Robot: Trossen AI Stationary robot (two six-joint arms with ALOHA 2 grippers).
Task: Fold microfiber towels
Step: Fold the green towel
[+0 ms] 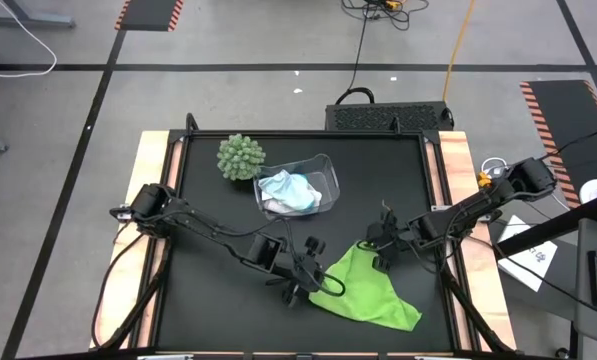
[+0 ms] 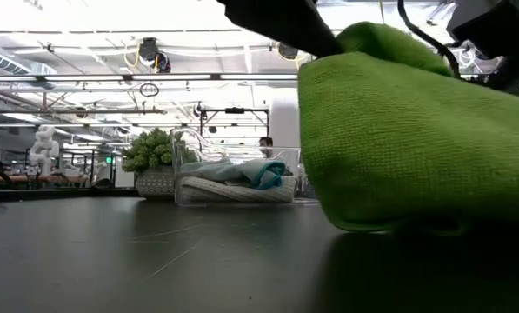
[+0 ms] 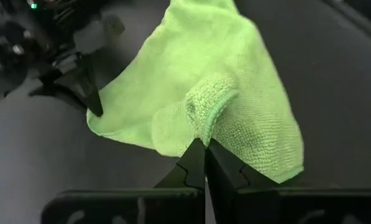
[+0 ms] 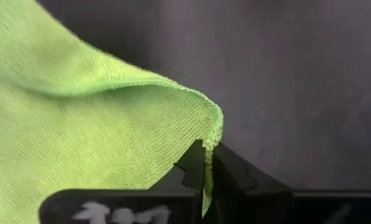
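Reaching in from both sides of the black counter [image 1: 218, 320], we have our two dark arms meeting over the lime green microfiber towel [image 1: 363, 290], which lies on the near right part of the counter. Our left arm stretches low from the left edge, and its left gripper [image 3: 205, 149] is pinched together on a bunched fold at the towel's left edge. Our right arm angles in from the right side, and its right gripper [image 4: 208, 155] is clamped on the towel's hemmed corner at the far edge. The white and light blue microfiber towels [image 1: 288, 192] sit crumpled together inside the clear plastic bin [image 1: 323, 165] near the far middle of the counter, just beside the round green spiky ball plant [image 1: 240, 157].
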